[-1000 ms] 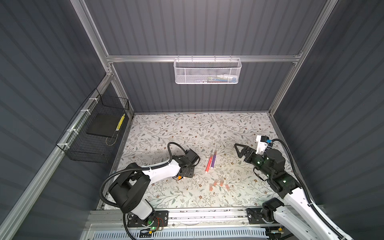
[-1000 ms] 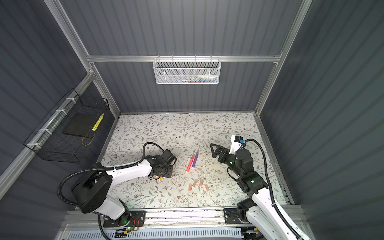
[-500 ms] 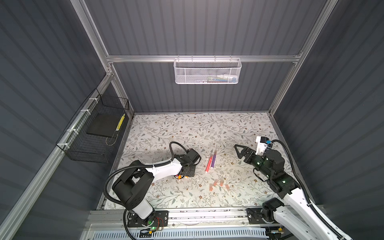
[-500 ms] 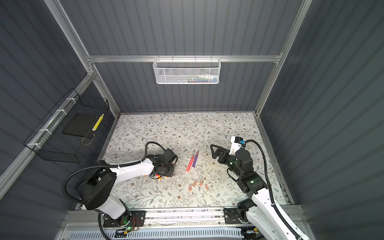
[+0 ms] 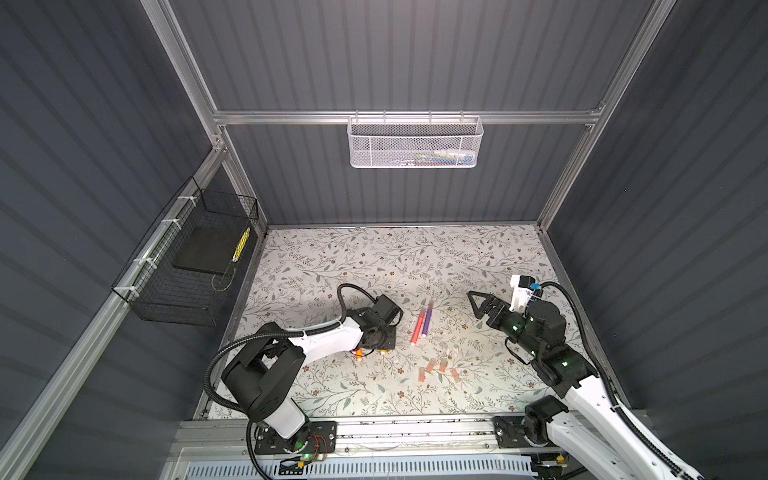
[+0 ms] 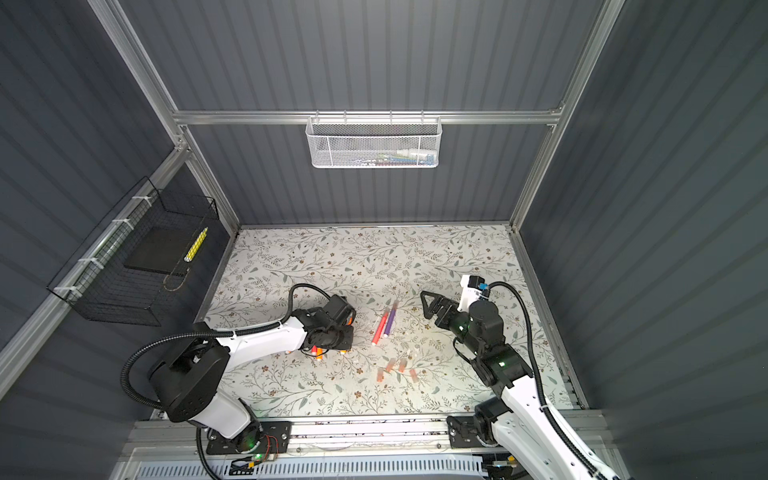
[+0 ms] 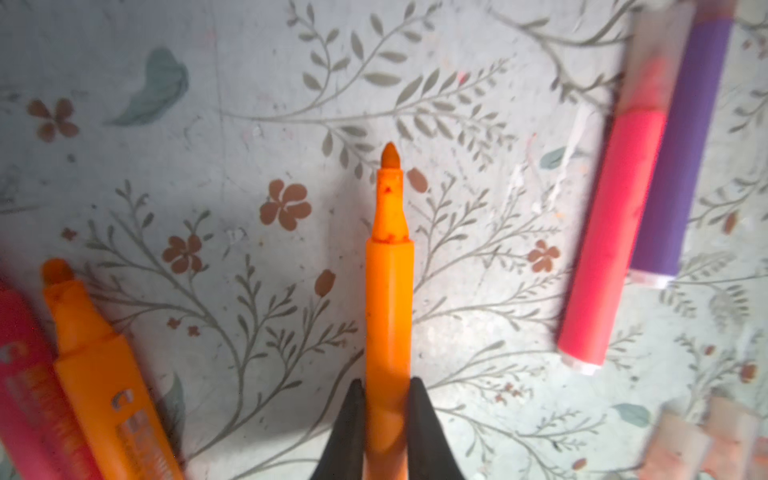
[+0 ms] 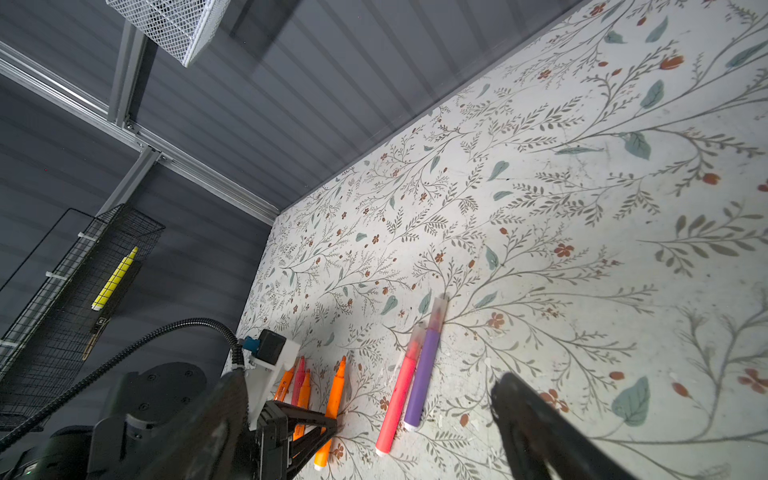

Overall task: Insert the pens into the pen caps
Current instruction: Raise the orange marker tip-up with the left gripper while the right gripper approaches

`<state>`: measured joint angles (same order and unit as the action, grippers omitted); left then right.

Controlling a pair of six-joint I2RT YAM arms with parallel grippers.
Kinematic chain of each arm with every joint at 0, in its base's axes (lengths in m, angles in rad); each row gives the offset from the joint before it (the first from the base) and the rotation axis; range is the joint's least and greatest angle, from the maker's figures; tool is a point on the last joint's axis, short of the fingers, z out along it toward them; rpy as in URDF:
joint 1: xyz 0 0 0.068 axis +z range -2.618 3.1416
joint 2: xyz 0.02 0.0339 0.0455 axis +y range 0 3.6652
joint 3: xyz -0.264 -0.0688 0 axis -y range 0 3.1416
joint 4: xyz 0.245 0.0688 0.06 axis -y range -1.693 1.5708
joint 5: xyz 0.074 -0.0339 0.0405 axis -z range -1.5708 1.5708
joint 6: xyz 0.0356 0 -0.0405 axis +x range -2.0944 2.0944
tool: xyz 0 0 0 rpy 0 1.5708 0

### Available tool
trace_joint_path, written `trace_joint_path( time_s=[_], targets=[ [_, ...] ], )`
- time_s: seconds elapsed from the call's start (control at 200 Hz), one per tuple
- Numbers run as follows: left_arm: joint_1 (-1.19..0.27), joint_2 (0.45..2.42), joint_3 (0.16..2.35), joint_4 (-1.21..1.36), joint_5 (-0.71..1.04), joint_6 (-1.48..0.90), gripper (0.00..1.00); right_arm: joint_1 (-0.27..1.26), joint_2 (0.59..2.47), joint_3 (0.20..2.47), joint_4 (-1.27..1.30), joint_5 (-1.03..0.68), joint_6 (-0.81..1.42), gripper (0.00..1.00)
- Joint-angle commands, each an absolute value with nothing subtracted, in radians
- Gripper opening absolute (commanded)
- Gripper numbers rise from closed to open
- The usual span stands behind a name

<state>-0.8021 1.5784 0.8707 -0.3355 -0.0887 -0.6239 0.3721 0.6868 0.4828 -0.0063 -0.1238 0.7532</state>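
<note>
My left gripper (image 7: 386,384) is shut on the barrel of an uncapped orange pen (image 7: 390,291) that lies on the floral mat. Beside it lie another orange pen (image 7: 95,361) and a pink-red pen (image 7: 25,395). In both top views the wrist hides most of this group (image 5: 359,353). To the right lie a pink pen (image 5: 417,330) and a purple pen (image 5: 427,322), side by side, each with a translucent cap on. Several loose pen caps (image 5: 432,363) lie nearer the front. My right gripper (image 5: 478,305) hovers open and empty right of those pens.
A white mesh basket (image 5: 415,143) hangs on the back wall. A black wire basket (image 5: 187,266) on the left wall holds a yellow stick (image 5: 241,245). The arm rail (image 5: 415,428) runs along the mat's front edge.
My left gripper has closed onto the orange pen, and its arm has moved slightly to the right. The right arm has not moved.
</note>
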Motion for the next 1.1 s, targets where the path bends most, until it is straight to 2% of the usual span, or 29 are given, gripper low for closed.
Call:
trace_joint_path(
  time_s=[0.0,0.165,0.265,0.405,0.48,0.62,0.765,1.095],
  targets=[
    [-0.797,1.508,0.911,-0.237,-0.102,-0.671,0.01,0.367,0.697,0.493,0.01,-0.13,0.764,0.93],
    [-0.8,1.451,0.808,-0.067,-0.076,-0.634,0.0,0.375,0.712,0.459,0.06,-0.139,0.815,0.88],
    [-0.819,1.404,0.748,-0.057,-0.056,-0.581,0.0,0.44,0.757,0.436,0.152,-0.145,0.837,0.87],
    [-0.851,1.324,0.674,0.067,-0.006,-0.547,0.0,0.588,0.876,0.412,0.299,-0.047,0.863,0.87],
    [-0.858,1.307,0.621,0.179,0.055,-0.547,0.0,0.654,0.966,0.417,0.391,-0.048,0.877,0.85],
    [-0.861,1.305,0.602,0.224,0.074,-0.556,0.0,0.728,1.112,0.482,0.422,-0.058,0.906,0.8],
    [-0.865,1.307,0.559,0.306,0.098,-0.558,0.0,0.765,1.21,0.48,0.498,-0.053,0.927,0.78],
    [-0.865,1.361,0.563,0.375,0.169,-0.562,0.0,0.787,1.252,0.486,0.539,-0.042,0.94,0.77]
  ],
)
